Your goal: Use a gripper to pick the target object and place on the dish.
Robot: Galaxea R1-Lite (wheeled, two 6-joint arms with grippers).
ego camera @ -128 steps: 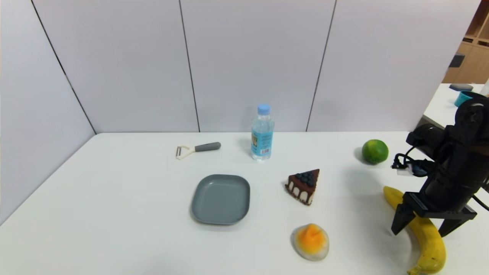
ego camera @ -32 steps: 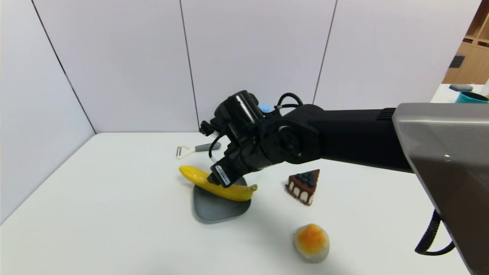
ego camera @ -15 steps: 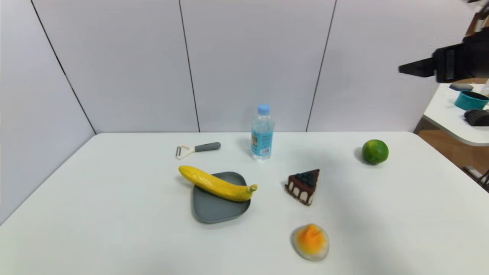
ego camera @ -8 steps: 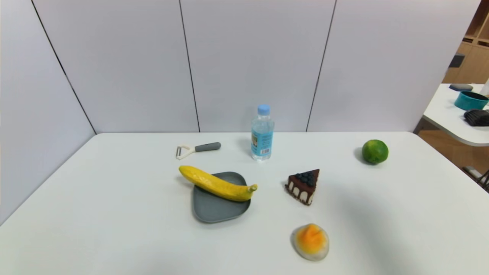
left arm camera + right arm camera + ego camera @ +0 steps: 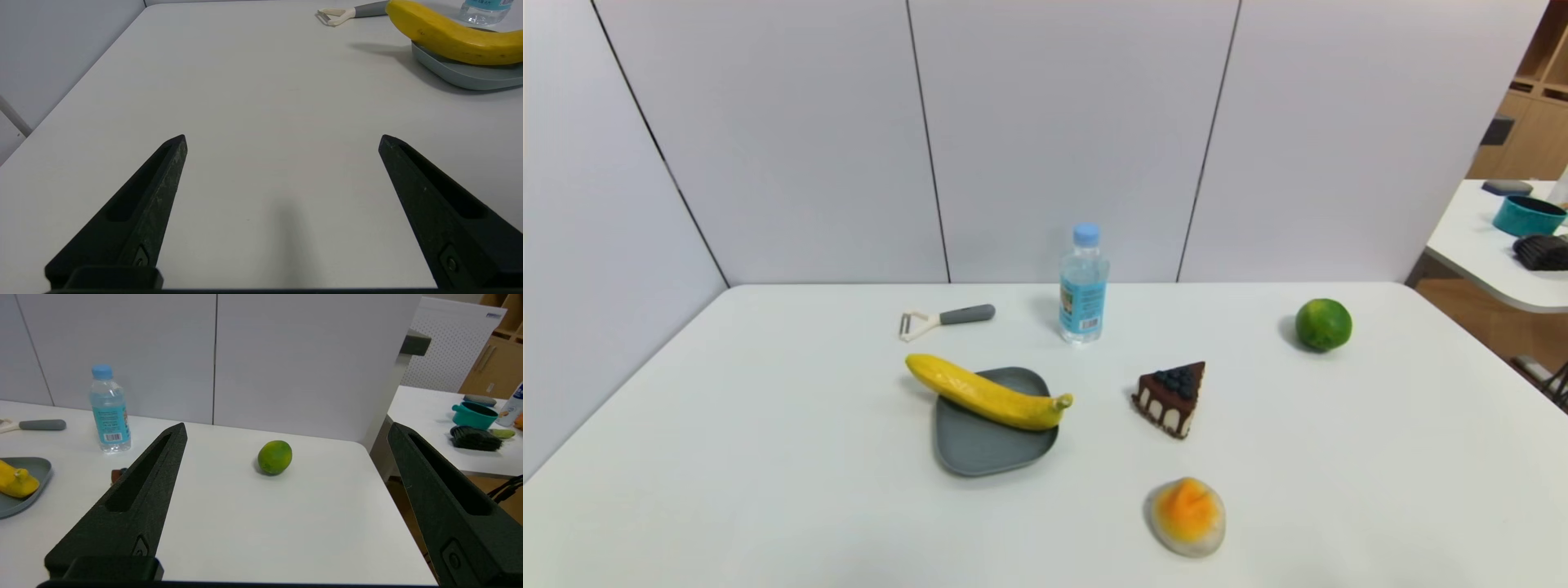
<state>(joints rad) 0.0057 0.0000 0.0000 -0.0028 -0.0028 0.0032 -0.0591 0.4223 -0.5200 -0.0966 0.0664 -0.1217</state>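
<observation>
Smoothly, the curved banana crosses the matte square dish; each claw gapes, released.

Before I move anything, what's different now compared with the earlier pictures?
The banana went from the table's right side leftward onto the dish, where the right hand let it go and withdrew, open. The dish turned slightly. The peeler, bottle, cake slice, lime and orange-and-white lump stayed put.
</observation>
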